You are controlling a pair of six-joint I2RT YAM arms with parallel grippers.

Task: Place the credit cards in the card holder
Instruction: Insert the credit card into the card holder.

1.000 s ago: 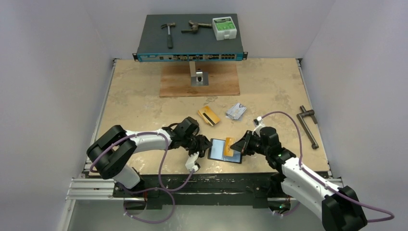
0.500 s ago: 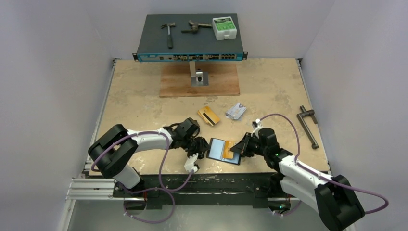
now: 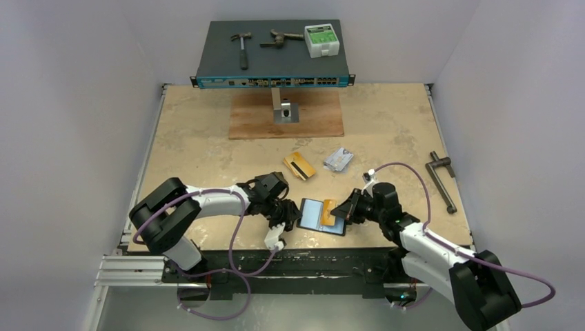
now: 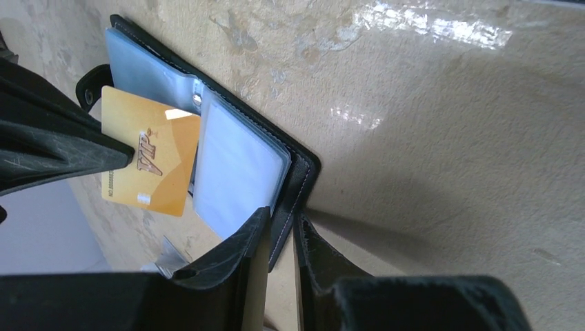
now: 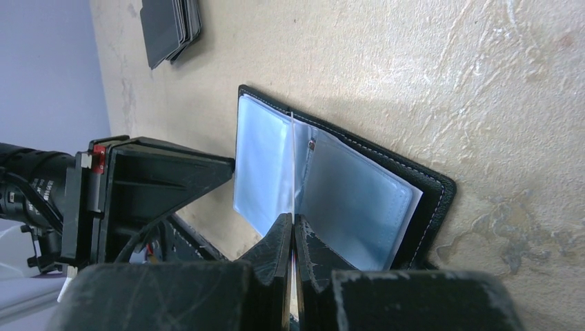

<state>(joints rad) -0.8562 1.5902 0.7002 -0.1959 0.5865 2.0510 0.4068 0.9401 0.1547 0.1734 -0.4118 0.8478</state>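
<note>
Card holder [image 3: 319, 215] lies open on the tan table [image 3: 207, 145], low in the middle of the top view, with its shiny clear pockets facing up. The left gripper [image 4: 283, 238] comes in from the left side of that view. It has the black edge of the card holder between its two fingers, which are a little apart. The right gripper [image 5: 293, 231] comes in from the right side. Its fingers are squeezed tight on a gold card [image 4: 148, 165] with "VIP" written on it. The gold card stands on its edge over the open card holder, close to the fold between the clear pockets. From the right wrist it looks like just a thin line. I cannot tell if its bottom edge is inside a pocket. Two small piles of cards lie flat on the table higher up in the top view, well apart from the card holder. One has an orange card [image 3: 299, 165] with a dark stripe on top, and a silver pile [image 3: 339, 159] is near it on the right. At the top of that view a hammer [image 3: 241, 49] lies on a dark network switch [image 3: 276, 63].
</note>
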